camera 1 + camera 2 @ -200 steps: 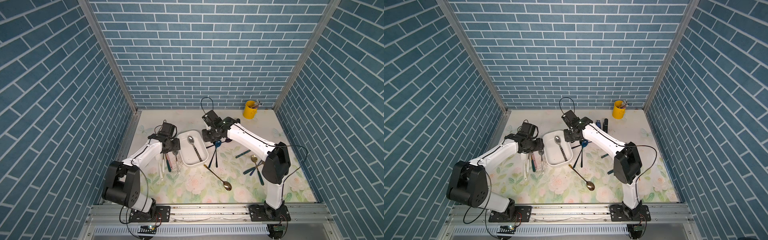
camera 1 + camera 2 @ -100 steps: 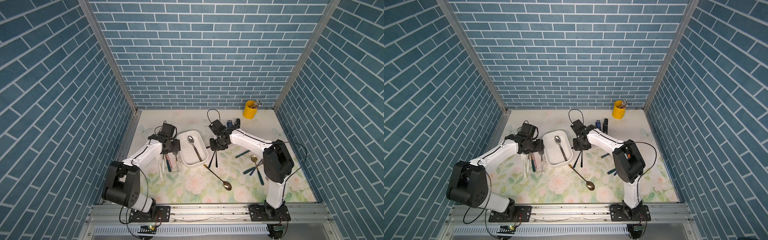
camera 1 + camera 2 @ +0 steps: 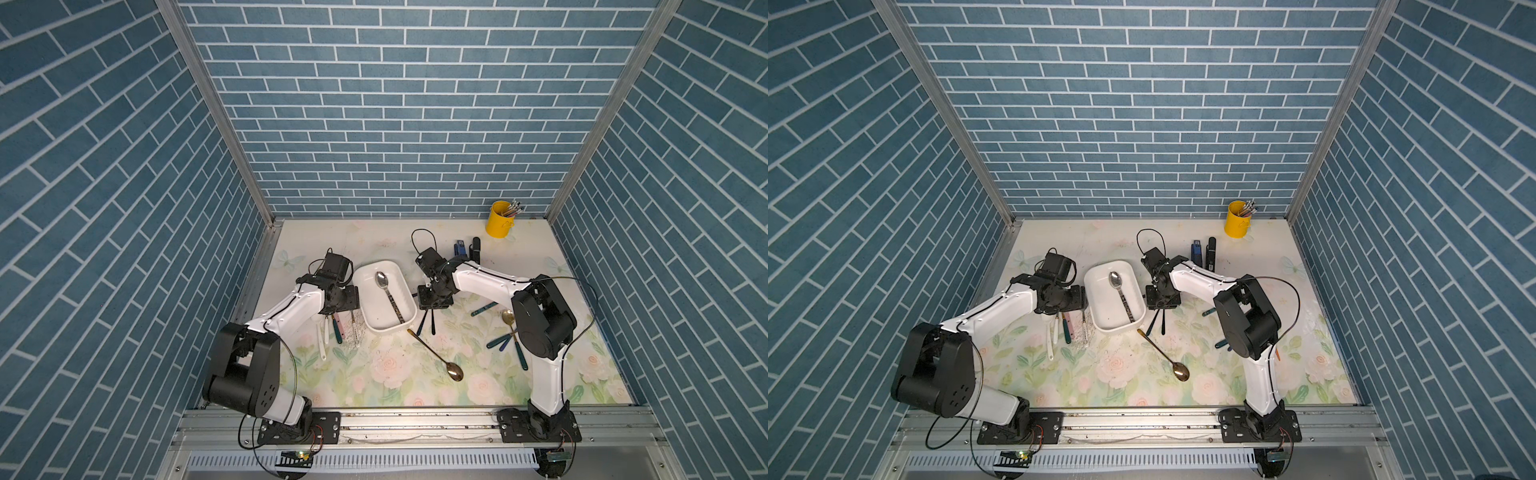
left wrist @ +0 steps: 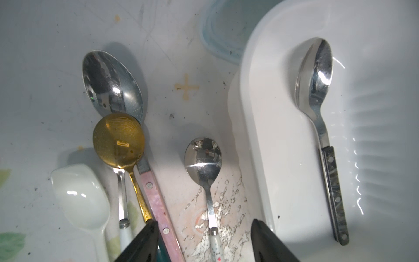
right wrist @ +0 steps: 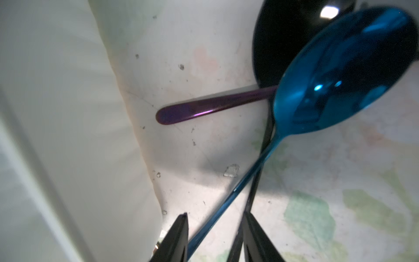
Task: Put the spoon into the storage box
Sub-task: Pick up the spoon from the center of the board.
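Observation:
The storage box (image 3: 371, 303), a shallow white tray, lies mid-table in both top views (image 3: 1100, 305). Inside it rests a silver spoon with a dark handle (image 3: 382, 279) (image 4: 317, 74). My left gripper (image 3: 345, 305) (image 4: 205, 224) hovers open just left of the box, its jaws either side of a small silver spoon with a white patterned handle (image 4: 203, 158). My right gripper (image 3: 434, 299) (image 5: 215, 216) is low on the box's right side, open, with the thin handle of a blue spoon (image 5: 340, 68) running between its jaws.
Left of the box lie a large silver spoon (image 4: 111, 84), a gold spoon (image 4: 119, 140) and a white spoon (image 4: 81, 195). A black spoon (image 5: 283, 40) and a purple handle (image 5: 204, 108) lie by the blue one. A gold spoon (image 3: 436, 353) and a yellow cup (image 3: 500, 220) are also here.
My right gripper has come from the box's far right corner toward the front, down over the blue and black spoons, and its jaws have widened. The left arm has barely moved.

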{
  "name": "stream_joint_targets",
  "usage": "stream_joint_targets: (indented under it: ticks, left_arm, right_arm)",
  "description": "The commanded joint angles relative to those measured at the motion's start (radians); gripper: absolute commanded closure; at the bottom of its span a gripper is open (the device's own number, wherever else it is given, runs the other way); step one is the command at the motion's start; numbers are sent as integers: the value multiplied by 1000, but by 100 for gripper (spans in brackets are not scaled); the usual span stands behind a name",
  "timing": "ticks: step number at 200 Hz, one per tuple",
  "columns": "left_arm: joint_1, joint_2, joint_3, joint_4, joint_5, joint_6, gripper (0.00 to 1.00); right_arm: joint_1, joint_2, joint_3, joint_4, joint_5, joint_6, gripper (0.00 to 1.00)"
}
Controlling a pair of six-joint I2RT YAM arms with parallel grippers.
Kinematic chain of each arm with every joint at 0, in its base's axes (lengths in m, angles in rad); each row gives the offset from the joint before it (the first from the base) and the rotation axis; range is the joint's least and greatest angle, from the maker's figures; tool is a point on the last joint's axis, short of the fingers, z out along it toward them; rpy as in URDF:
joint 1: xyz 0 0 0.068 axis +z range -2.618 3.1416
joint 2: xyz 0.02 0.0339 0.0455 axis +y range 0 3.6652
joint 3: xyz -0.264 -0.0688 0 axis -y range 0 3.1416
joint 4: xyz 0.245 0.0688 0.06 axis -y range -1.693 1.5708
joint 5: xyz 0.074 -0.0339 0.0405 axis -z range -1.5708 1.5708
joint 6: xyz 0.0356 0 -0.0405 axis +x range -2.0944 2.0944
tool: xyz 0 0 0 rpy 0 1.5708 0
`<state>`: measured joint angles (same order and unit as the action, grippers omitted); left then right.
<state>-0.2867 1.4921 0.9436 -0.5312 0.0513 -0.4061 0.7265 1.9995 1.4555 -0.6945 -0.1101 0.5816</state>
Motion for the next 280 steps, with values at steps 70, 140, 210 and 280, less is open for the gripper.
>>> stream_joint_targets:
  ticks: [70, 140, 210, 280]
  left_arm:
    - [-2, 14, -13, 2, -11, 12, 30]
    - [-2, 17, -14, -2, -14, 12, 30]
    - [-2, 29, 1, -2, -6, 7, 30]
    - [-2, 38, 36, -16, -3, 5, 30]
  right_arm:
    - [0, 79, 7, 9, -25, 22, 54]
    - [-20, 77, -38, -32, 14, -27, 67]
    - [-22, 36, -150, -25, 59, -60, 81]
    - [-22, -28, -197, 32, 84, -65, 91]
